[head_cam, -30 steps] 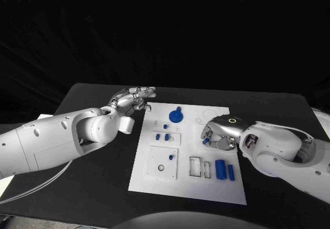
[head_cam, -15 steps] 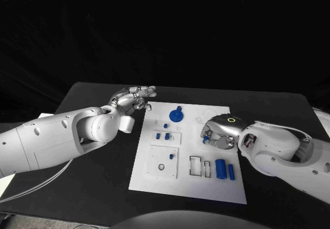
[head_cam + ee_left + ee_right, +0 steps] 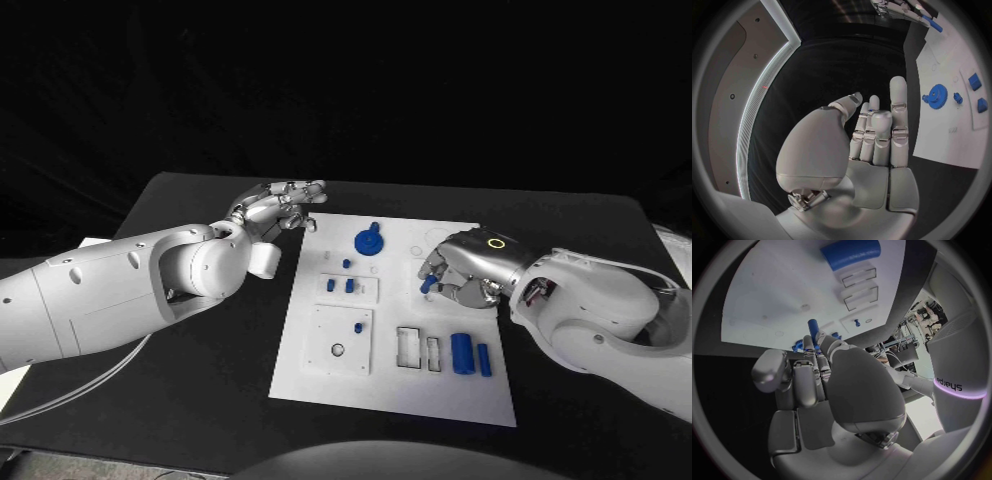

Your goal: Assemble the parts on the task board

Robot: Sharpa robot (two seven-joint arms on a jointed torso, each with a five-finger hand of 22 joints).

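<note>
The white task board [image 3: 387, 375] lies mid-table with blue parts on it: a gear [image 3: 369, 242], small pieces [image 3: 340, 286] and a large cylinder [image 3: 462, 354]. My right hand [image 3: 464, 268] hovers over the board's right side, behind the cylinder, and pinches a small blue peg [image 3: 428, 287] at its fingertips. In the right wrist view the peg [image 3: 812, 325] sticks out past the fingers [image 3: 820, 352] toward the board [image 3: 773, 300]. My left hand [image 3: 274, 207] hangs off the board's far left corner with its fingers [image 3: 898, 107] stretched out, holding nothing; the gear [image 3: 936, 95] lies beside it.
Two empty rectangular slots [image 3: 421, 349] sit just left of the large cylinder, and a thinner blue cylinder [image 3: 485, 360] lies to its right. A square plate with a hole [image 3: 340, 340] occupies the board's near left. Black table [image 3: 202, 400] surrounds the board.
My right hand has drawn slightly toward the board's far side with the blue peg still in its fingers. The left hand has stayed where it was.
</note>
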